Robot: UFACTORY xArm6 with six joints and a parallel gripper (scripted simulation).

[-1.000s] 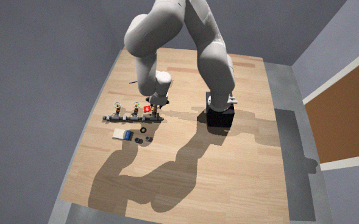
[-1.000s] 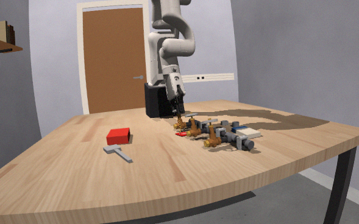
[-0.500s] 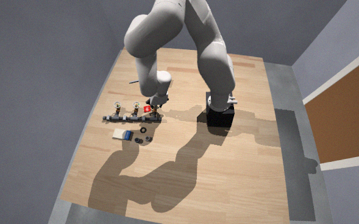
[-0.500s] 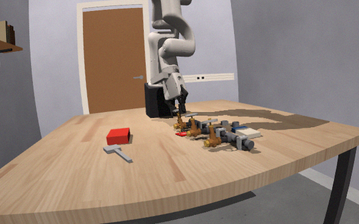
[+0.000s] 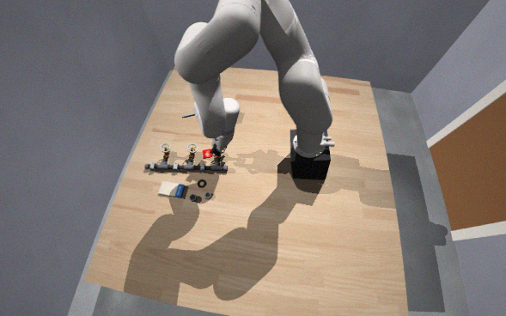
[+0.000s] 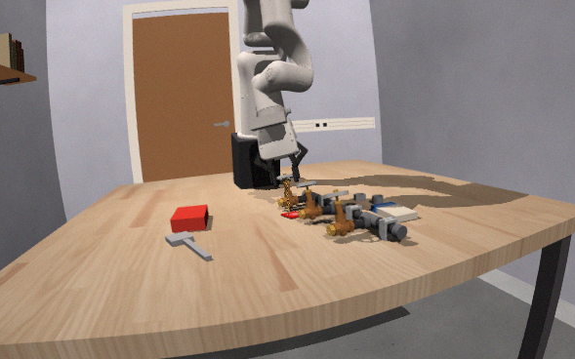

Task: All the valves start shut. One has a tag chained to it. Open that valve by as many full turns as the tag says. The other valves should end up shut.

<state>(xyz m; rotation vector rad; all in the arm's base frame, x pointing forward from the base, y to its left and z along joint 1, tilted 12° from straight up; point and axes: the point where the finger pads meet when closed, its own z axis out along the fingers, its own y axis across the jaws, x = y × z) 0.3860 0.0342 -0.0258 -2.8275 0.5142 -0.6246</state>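
Three brass valves stand in a row on a grey pipe [image 5: 186, 167]. The left valve [image 5: 165, 151] and middle valve [image 5: 192, 151] show their round handwheels. The right valve [image 5: 216, 158] has a red tag [image 5: 207, 154] beside it, which also shows in the exterior view [image 6: 290, 214] lying on the table by that valve. My gripper [image 5: 217, 149] is above the right valve and open around its handwheel [image 6: 285, 178]. In the exterior view the fingers [image 6: 287, 175] straddle the grey wheel; the other two wheels [image 6: 306, 184] [image 6: 335, 194] stand free.
A white and blue block [image 5: 173, 189] and three dark rings [image 5: 201, 183] lie in front of the pipe. A red box [image 6: 189, 218] and a grey hammer-like tool [image 6: 188, 244] lie farther off. The arm's black base [image 5: 310, 162] stands to the right.
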